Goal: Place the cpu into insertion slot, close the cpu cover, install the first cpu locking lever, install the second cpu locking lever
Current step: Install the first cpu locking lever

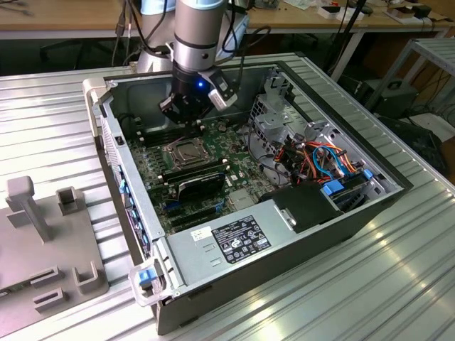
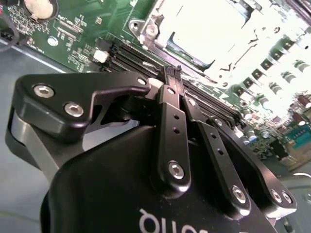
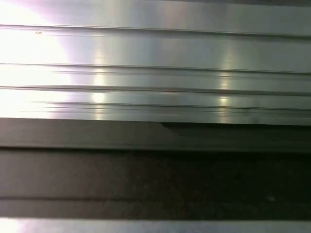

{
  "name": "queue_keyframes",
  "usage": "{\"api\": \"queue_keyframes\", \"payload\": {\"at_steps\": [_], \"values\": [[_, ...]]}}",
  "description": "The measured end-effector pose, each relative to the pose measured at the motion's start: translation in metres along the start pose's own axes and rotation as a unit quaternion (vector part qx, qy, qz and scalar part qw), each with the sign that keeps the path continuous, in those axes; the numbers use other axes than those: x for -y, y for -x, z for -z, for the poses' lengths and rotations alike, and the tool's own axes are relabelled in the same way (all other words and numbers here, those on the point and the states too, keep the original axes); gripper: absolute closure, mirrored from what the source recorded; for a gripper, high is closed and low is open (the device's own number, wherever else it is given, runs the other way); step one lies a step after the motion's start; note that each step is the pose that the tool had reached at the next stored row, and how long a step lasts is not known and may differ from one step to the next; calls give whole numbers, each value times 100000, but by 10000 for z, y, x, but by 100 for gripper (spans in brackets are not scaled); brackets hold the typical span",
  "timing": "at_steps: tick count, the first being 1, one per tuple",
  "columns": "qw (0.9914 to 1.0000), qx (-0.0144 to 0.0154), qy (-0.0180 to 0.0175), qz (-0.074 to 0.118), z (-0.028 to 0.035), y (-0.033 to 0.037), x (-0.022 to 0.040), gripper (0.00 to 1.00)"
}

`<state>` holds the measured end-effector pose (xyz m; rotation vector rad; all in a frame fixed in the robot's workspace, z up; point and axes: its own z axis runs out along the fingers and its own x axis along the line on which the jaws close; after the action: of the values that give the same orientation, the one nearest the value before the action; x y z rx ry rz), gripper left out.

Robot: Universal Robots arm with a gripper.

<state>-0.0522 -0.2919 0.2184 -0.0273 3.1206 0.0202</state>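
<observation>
above the green motherboard (image 1: 206, 167), inside the open computer case (image 1: 298, 234): black end effector (image 1: 186, 114) on the silver-grey arm (image 1: 199, 32), hanging just over the board's far edge in the exterior view, a small blue light lit on its body. fingers (image 2: 171, 104) pressed tip to tip in the second wrist view, nothing visible between them (closed down on empty air, as far as can be told). fingertips pointing at the rows of long black memory slots (image 2: 146, 56) that run just beside the socket.

just past those slots, the insertion slot (image 1: 183, 151) with the cpu (image 2: 201, 29) lying flat in it, silvery top glaring white under the light in the second wrist view. around the chip, the cpu cover (image 2: 148, 26), a thin metal frame, apparently down flat over it; position of the locking levers not clear enough to tell. end effector apart from the socket, not touching it.

toward the exterior view's right, a grey metal drive cage (image 1: 274, 121) and a tangle of orange, blue and black cables (image 1: 320, 160). nearer the camera, the power supply (image 1: 234, 238) with a black label. under the case, a ribbed aluminium desk (image 1: 398, 284), with a grey fixture plate (image 1: 50, 234) of upright blocks at the exterior view's left. ribbed aluminium and a dark band in the first wrist view.
</observation>
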Motion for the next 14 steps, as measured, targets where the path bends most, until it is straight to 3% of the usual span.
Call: {"api": "queue_keyframes", "payload": {"at_steps": [7, 14], "values": [[100000, -7, -5, -264, -73, 36, 1, 89], [100000, -42, -3, -264, -91, 50, 2, 89]]}}
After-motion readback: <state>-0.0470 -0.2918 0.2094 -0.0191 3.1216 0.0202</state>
